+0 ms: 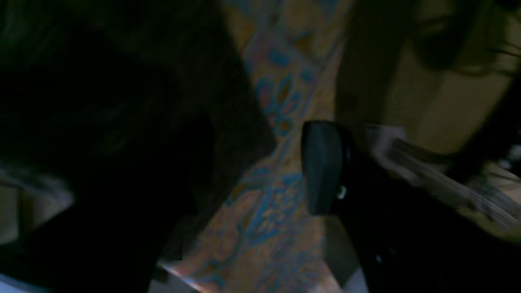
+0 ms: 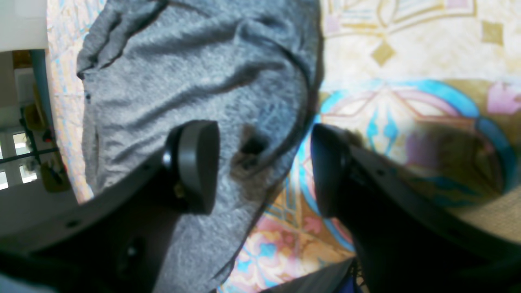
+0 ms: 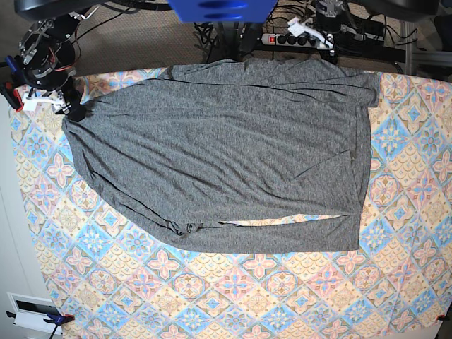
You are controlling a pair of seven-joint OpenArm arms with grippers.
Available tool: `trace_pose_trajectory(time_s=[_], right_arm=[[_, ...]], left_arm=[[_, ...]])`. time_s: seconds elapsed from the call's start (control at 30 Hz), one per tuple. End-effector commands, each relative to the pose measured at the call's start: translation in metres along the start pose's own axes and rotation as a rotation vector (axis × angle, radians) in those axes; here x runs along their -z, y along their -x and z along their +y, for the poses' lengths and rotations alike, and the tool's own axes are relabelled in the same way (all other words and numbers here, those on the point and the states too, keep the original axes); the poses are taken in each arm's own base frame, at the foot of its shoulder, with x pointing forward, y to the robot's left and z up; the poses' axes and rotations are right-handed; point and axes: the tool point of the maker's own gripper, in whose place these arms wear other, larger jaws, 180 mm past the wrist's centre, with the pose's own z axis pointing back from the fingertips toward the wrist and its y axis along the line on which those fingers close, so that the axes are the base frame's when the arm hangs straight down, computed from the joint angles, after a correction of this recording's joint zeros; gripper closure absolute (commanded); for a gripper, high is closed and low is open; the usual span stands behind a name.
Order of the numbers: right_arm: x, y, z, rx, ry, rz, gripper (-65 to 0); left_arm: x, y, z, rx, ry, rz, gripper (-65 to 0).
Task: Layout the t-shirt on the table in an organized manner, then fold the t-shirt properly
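The right gripper [image 3: 76,109], at ten o'clock, stands with jaws apart over an edge of the t-shirt [image 3: 226,148]. The shirt lies spread but creased across the table [image 3: 233,296]; smoothing and folding remain. For the left gripper [image 1: 260,167], I cannot tell.

Bare table [image 3: 233,296] is left free from four to eight o'clock; the centre is covered by the t-shirt [image 3: 226,155].

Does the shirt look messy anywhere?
Yes. The shirt lies crooked on the table, with wrinkles and a bunched, folded-over bottom edge. It isn't flat yet.
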Motion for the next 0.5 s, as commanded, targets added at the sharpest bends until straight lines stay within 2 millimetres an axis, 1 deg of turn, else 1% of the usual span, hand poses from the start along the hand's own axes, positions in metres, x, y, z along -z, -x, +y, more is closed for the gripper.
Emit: trace_pose_trajectory(time_s=[0.0,0.03,0.1,0.13,0.23,0.27,0.3,0.33,0.37,0.43,0.47], right_arm=[[-0.005,-0.013,0.008,-0.026,-0.024,-0.031,-34.5],[-0.005,-0.013,0.008,-0.026,-0.024,-0.031,-34.5],[-0.005,-0.013,0.008,-0.026,-0.024,-0.031,-34.5],[-0.004,-0.012,0.008,-0.025,-0.024,-0.031,-34.5],[-0.004,-0.012,0.007,-0.025,-0.022,-0.030,-34.5],[-0.004,-0.012,0.007,-0.024,-0.021,-0.029,-34.5],[-0.005,-0.011,0.006,-0.024,-0.019,-0.028,-34.5],[-0.005,-0.011,0.006,-0.024,-0.019,-0.028,-34.5],[-0.005,-0.011,0.006,-0.023,-0.019,-0.027,-34.5],[-0.005,-0.011,0.005,-0.023,-0.017,-0.026,-34.5],[-0.005,-0.011,0.005,-0.023,-0.017,-0.026,-34.5]], left_arm=[[-0.001,0.005,0.004,0.002,-0.018,0.005,-29.4],[-0.001,0.005,0.004,0.002,-0.017,0.003,-27.7],[-0.001,0.005,0.003,-0.006,-0.012,0.006,-22.4],[-0.001,0.003,0.005,-0.025,-0.011,0.008,-18.2],[-0.002,-0.008,0.016,-0.123,-0.009,0.009,-1.5],[-0.007,-0.013,0.016,-0.155,0.005,0.001,0.0],[-0.014,-0.019,0.013,-0.164,0.022,-0.019,0.0],[-0.018,-0.017,0.013,-0.160,0.032,-0.037,0.0],[-0.024,-0.024,0.013,-0.172,0.046,-0.065,-0.2],[-0.041,-0.050,0.010,-0.214,0.092,-0.155,0.0],[-0.050,-0.054,0.005,-0.221,0.122,-0.185,0.0]])
